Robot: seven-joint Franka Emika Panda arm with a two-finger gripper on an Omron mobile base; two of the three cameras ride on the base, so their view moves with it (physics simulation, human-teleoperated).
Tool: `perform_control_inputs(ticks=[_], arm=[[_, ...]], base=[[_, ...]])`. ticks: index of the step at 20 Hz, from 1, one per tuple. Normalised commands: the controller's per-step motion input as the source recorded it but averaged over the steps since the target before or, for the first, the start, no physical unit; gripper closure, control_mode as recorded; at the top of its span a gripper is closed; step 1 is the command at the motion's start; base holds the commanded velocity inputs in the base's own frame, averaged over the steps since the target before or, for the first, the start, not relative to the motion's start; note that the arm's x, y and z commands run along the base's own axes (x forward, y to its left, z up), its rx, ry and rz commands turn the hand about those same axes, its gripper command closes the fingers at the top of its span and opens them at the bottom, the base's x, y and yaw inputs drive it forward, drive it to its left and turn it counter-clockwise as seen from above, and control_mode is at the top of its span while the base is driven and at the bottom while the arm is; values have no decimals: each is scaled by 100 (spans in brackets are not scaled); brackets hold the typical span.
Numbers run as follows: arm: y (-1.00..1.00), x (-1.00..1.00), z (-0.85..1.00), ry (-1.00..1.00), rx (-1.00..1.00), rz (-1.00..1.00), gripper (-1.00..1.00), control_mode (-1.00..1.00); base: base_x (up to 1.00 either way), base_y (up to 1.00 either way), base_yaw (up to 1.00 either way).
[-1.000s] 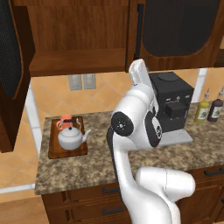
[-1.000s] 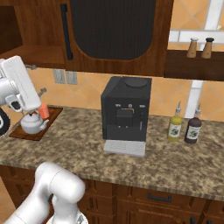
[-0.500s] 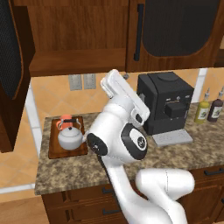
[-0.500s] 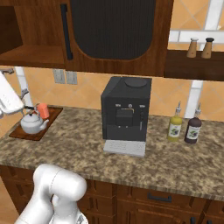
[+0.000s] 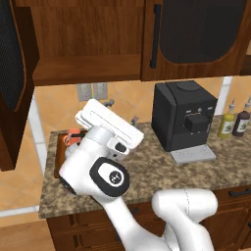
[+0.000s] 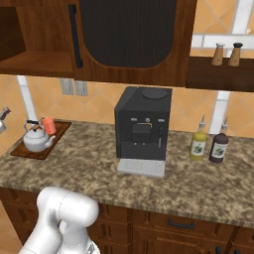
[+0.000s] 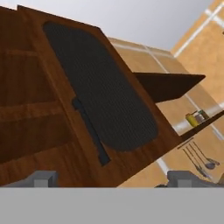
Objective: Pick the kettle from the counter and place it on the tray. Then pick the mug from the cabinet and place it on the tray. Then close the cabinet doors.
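Kettle (image 6: 35, 140) is sitting on the tray (image 6: 55, 141) at the far left end of the granite surface (image 6: 99, 163), with the orange mug (image 6: 48, 125) on the tray too, tucked just behind it. Right cabinet door (image 6: 126, 37) is flat shut, the left one (image 5: 14, 83) swung wide open, so the wooden shelf (image 5: 83, 68) shows. Big black coffee machine (image 6: 143, 126) stands mid-surface, two bottles (image 6: 208, 145) to its right, shakers (image 6: 227, 53) on a wall shelf. Orange tiled wall with outlets (image 6: 73, 87). Can't read any writing or labels anywhere. Arm is folded up with the hand raised over the tray end, pincer (image 7: 114, 178) spread wide, holding nothing, looking up at the shut door's bar handle (image 7: 91, 130).
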Motion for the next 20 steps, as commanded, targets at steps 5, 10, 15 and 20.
perform_control_inputs(ticks=[5, 10, 15, 20], arm=[[95, -15, -9, 8, -23, -21, -100, -100], [91, -1, -21, 9, -16, -22, -100, -100], [90, 0, -25, 7, -11, -22, -100, -100], [91, 4, -19, 5, -9, -19, -100, -100]], base=[[0, 0, 0], [0, 0, 0], [0, 0, 0], [0, 0, 0]])
